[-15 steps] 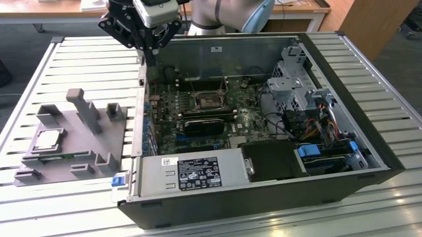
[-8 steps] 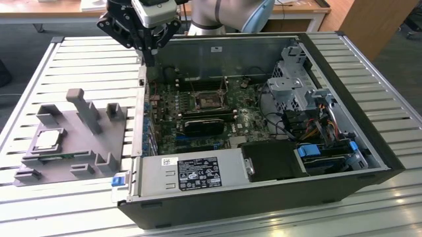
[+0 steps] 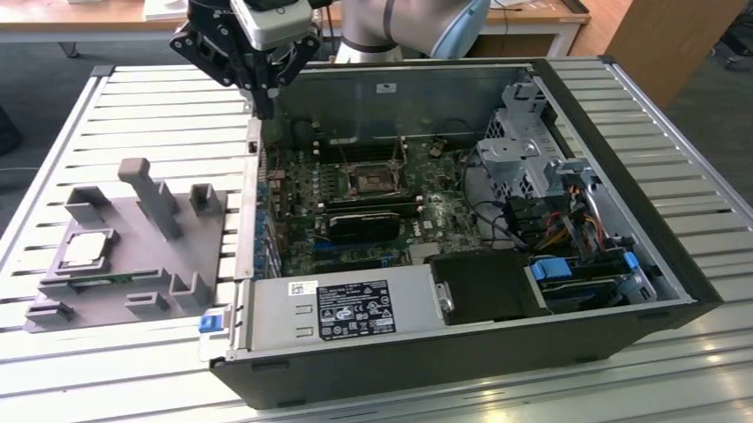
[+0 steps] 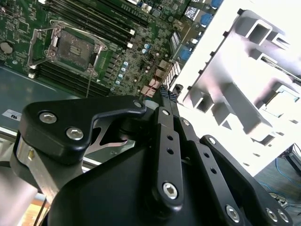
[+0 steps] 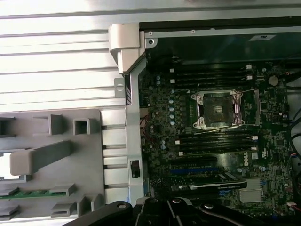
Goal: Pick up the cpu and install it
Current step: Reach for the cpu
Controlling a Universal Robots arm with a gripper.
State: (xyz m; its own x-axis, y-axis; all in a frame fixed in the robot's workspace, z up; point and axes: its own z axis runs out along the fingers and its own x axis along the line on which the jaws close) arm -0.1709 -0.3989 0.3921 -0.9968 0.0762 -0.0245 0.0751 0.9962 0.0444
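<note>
The cpu (image 3: 86,249), a small silver-grey square, lies flat on the grey fixture (image 3: 130,264) at the exterior view's left. My gripper (image 3: 264,104) hangs high over the rear left corner of the open computer case (image 3: 636,264), well away from the cpu and above it. Its black fingers (image 4: 162,101) are drawn together to a narrow tip with nothing between them. The open socket (image 3: 376,179) with its metal frame sits mid-motherboard, and both wrist views show the socket (image 4: 73,47) (image 5: 217,109). The fixture (image 5: 51,155) (image 4: 235,89) lies beside the case wall.
The case lies on its side on a slatted metal table (image 3: 153,115). Inside it are a power supply (image 3: 341,308), a black card (image 3: 370,225) just in front of the socket, a drive cage (image 3: 530,132) and coloured cables (image 3: 565,225). Upright grey posts (image 3: 147,189) rise from the fixture.
</note>
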